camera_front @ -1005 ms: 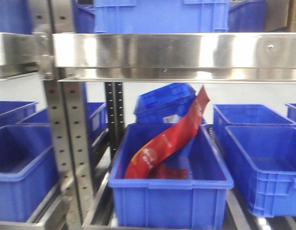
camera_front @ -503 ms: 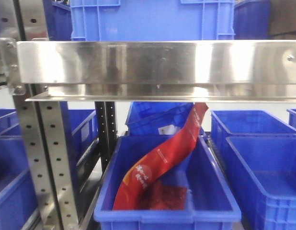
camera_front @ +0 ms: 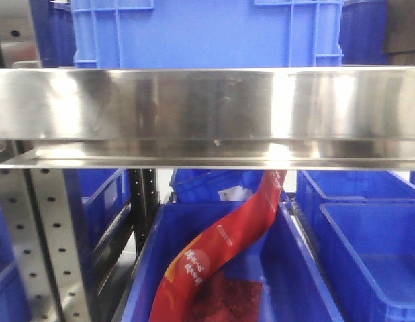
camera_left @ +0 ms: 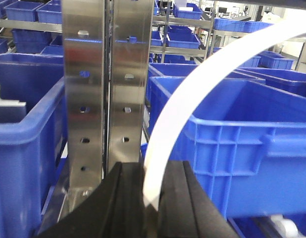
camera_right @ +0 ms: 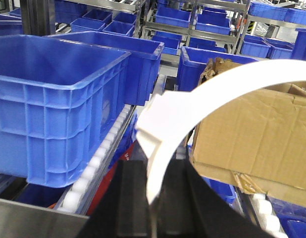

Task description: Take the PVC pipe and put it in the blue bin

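I see no PVC pipe. In the left wrist view a white curved strip arcs from the jaws up to the upper right, and my left gripper (camera_left: 152,167) holds nothing. In the right wrist view a white curved strip (camera_right: 232,84) with a flat tab (camera_right: 163,116) rises from my right gripper (camera_right: 155,162), which holds nothing. I cannot tell whether both views show one piece. A blue bin (camera_front: 278,282) holding a red packet (camera_front: 221,245) sits under the steel shelf. Neither gripper shows in the front view.
A wide steel shelf rail (camera_front: 207,100) crosses the front view, with a blue bin (camera_front: 207,30) on top. Perforated steel uprights (camera_left: 103,74) stand straight ahead of the left gripper, between blue bins (camera_left: 242,139). A cardboard box (camera_right: 252,134) and roller track (camera_right: 98,158) lie near the right gripper.
The front view has moved closer and up. The shelf rail now sits lower and larger in frame, the upright has slid left, and the bin with the red packet has dropped toward the bottom edge.
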You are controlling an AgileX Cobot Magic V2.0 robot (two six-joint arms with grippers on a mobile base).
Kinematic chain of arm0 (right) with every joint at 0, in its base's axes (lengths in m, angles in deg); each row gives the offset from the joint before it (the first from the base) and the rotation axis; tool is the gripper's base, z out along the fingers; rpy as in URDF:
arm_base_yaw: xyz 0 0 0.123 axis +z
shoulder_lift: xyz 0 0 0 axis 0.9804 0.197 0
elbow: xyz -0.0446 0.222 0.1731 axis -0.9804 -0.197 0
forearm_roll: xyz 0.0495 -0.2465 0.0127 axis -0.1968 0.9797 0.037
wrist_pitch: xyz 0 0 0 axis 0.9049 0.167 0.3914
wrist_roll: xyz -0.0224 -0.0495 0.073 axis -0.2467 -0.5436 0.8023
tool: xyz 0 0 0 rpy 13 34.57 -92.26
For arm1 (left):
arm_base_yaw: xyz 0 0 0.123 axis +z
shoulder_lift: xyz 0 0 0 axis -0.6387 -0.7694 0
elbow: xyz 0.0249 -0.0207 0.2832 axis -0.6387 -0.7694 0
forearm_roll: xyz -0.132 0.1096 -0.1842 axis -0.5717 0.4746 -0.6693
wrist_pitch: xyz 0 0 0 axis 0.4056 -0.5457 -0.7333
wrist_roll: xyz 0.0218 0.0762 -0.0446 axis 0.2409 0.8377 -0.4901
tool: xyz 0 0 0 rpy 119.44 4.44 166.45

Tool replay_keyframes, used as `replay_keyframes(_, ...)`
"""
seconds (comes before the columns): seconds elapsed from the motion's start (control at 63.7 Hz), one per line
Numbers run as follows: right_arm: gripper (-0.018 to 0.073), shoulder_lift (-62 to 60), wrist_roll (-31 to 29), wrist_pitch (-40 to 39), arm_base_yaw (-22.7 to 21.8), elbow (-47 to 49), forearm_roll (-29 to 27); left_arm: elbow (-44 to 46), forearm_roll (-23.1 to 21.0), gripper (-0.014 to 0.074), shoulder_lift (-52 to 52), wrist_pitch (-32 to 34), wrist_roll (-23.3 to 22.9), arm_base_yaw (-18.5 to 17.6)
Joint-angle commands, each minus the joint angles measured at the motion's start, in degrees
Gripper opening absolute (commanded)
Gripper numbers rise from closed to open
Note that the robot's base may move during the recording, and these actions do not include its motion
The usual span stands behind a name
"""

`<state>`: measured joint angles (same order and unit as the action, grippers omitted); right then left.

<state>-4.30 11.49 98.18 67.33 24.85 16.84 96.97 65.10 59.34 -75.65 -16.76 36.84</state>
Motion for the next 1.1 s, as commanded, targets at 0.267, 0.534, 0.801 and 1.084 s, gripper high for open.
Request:
replay_keyframes(0.267, -0.0162, -0.33, -0.33, -1.43, 0.00, -0.08, 0.35, 0.15, -0.29, -0.0111, 0.35, 1.58, 0.12, -0.19)
replay_keyframes(0.534, -0.0162, -0.33, -0.33, -4.52, 0.00, -0.08, 0.35, 0.15, -0.29, -0.0111, 0.35, 1.91, 0.12, -0.19)
replay_keyframes(0.801, -0.0162, -0.33, -0.33, -17.33, 0.00, -0.08, 0.35, 0.15, -0.29, -0.0111, 0.35, 6.47, 0.12, -0.19)
replay_keyframes(1.084, -0.0162, 1.75, -0.11, -20.70, 0.00, -0.08, -0.37, -0.02, 0.43, -0.0111, -2.21, 12.57, 0.12, -0.19)
